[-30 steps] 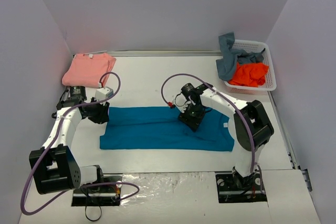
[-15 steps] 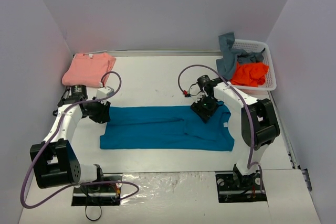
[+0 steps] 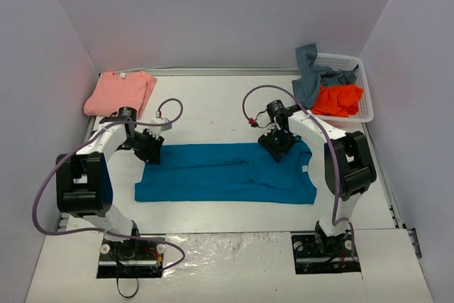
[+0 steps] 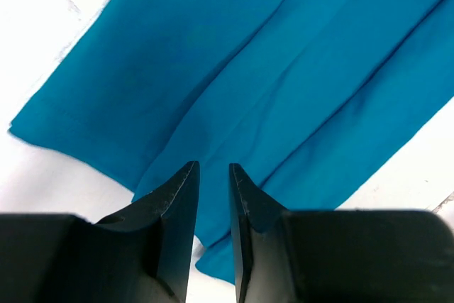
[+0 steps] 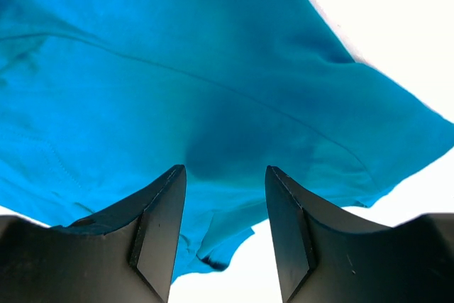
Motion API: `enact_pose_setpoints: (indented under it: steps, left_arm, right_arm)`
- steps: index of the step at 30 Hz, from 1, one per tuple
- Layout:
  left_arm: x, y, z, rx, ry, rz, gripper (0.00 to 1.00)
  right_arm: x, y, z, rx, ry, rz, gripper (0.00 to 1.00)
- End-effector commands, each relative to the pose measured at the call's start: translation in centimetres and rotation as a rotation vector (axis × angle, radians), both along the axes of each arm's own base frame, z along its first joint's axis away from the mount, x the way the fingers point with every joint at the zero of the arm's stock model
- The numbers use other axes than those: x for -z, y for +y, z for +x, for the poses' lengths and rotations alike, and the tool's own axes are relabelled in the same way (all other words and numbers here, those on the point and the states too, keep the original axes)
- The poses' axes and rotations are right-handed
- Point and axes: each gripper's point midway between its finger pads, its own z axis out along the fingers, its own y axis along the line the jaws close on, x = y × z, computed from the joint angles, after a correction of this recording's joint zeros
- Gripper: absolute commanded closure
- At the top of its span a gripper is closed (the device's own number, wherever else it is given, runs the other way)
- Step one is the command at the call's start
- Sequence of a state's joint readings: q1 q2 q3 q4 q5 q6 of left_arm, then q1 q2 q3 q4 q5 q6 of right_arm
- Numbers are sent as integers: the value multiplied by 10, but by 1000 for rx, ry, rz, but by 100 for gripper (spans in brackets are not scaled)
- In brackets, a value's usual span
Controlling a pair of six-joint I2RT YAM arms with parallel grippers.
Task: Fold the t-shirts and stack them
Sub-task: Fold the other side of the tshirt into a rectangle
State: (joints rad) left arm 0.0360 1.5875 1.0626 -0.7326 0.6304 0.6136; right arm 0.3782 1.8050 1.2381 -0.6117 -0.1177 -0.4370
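- Centre of the desk (image 3: 213, 115): teal-blue t-shirt (image 3: 223, 174), flat, a long strip.
- My left tool (image 4: 213, 167) at its far left corner, jaws narrowly parted, empty.
- My right tool (image 5: 225, 169) at its far right edge, jaws apart, empty.
- Salmon-pink t-shirt (image 3: 119, 94) far left; orange t-shirt (image 3: 338, 100) and grey-blue t-shirt (image 3: 310, 76) in basket (image 3: 365, 108), far right.

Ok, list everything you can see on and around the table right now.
teal-blue t-shirt: one, teal-blue, lying flat mid-table
salmon-pink t-shirt: one, salmon-pink, folded, far-left corner
basket: one, white lattice, far-right corner
orange t-shirt: one, orange, crumpled in the basket
grey-blue t-shirt: one, grey-blue, hanging over the basket's left rim
table: one, white
left gripper: one, black, slightly open, above the teal-blue t-shirt's left end
right gripper: one, black, open, above its far edge
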Motion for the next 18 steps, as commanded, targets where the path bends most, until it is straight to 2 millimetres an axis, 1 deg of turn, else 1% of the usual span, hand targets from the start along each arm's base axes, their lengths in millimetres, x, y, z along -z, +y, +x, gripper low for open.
enact_pose_setpoints:
  steps: [1,4,10,15,18]
  left_arm:
    - [5,3,2,56,25,22,77]
    - [13,7,7,57,32,40,78]
    - [19,7,15,62,33,43,78]
    - [16,5,16,68,27,32,78]
    - [9,4,16,71,6,25,78]
  right_arm:
    - [2,-7,-2,30,21,-23,56]
    - [3,-8,-4,32,25,-23,56]
    - [6,-7,-10,26,46,-12,56]
    - [11,-7,-13,26,64,-14,56]
    - [14,-8,-13,24,72,-21,56]
